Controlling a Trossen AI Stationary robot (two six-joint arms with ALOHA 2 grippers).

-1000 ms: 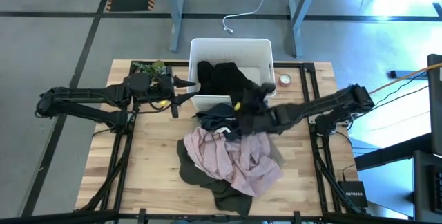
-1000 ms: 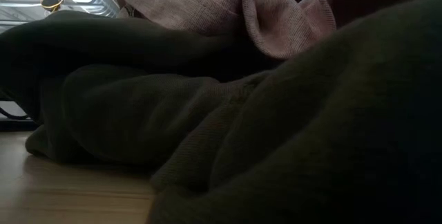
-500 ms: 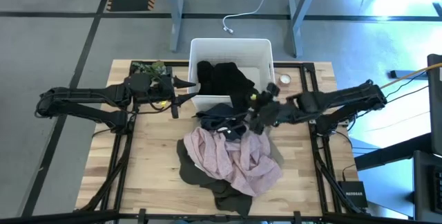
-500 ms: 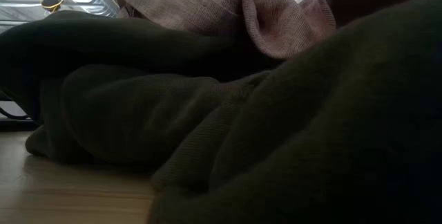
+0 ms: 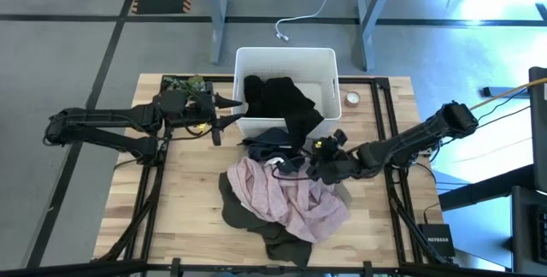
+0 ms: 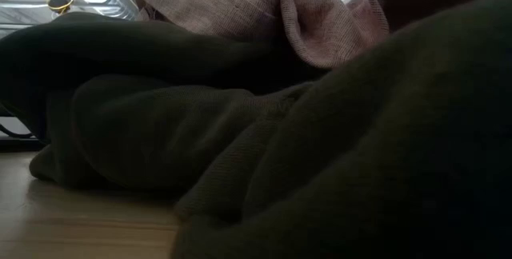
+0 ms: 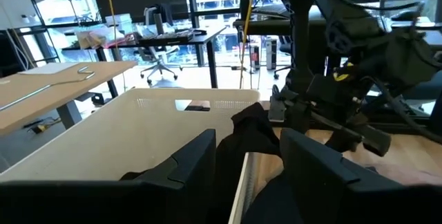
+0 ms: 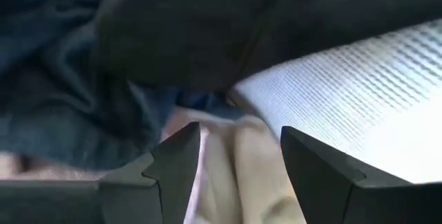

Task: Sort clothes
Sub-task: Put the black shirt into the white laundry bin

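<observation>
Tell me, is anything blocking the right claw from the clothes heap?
Nothing visible. The right gripper sits with open jaws at the heap's edge, by the white bin. The left gripper waits left of the bin.

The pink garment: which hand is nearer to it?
The right hand, open, is at the pink garment's upper edge. The left hand is farther away, open beside the bin.

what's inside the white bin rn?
A black garment fills most of the white bin and spills over its front wall. Anything beneath that garment is covered.
</observation>
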